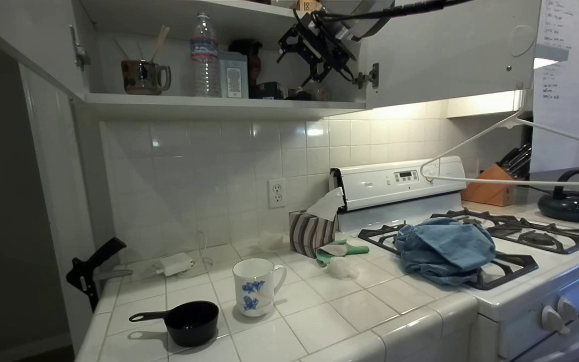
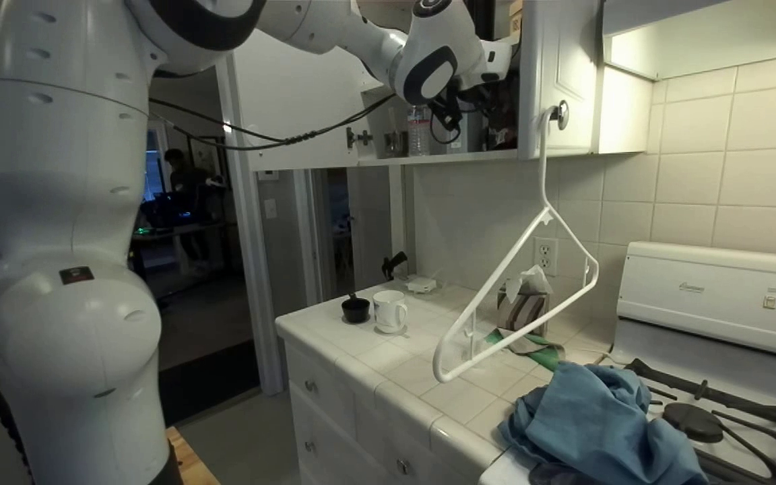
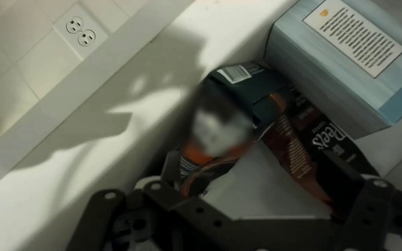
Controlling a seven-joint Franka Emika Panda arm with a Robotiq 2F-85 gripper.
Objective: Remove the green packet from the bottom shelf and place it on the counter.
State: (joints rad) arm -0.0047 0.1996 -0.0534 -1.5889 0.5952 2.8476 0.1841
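Spread wide and grasping nothing, the hand (image 3: 255,169) hangs above the level of the bottom shelf (image 1: 184,102), near the top of an exterior view. The green packet (image 3: 248,93) lies on that shelf, at the centre of the wrist view and partly blurred; whether the hand touches its lower end cannot be told. The step seems to be the approach, just short of the grasp. Next, the hand should straddle the packet without nipping the red-and-black bag (image 3: 295,150) just beside it.

Room looks tight: the blue box (image 3: 323,83) borders the packet at upper right, and in an exterior view the higher shelf (image 1: 259,20) and swung-out cabinet door (image 1: 445,55) crowd the upper frame. The bottom shelf's bare front edge runs diagonally across the wrist view's upper left, probably the easier way out. Below, bare tile on the bench (image 1: 319,311) looks a fair landing spot, with the mug (image 1: 254,289) to its left.
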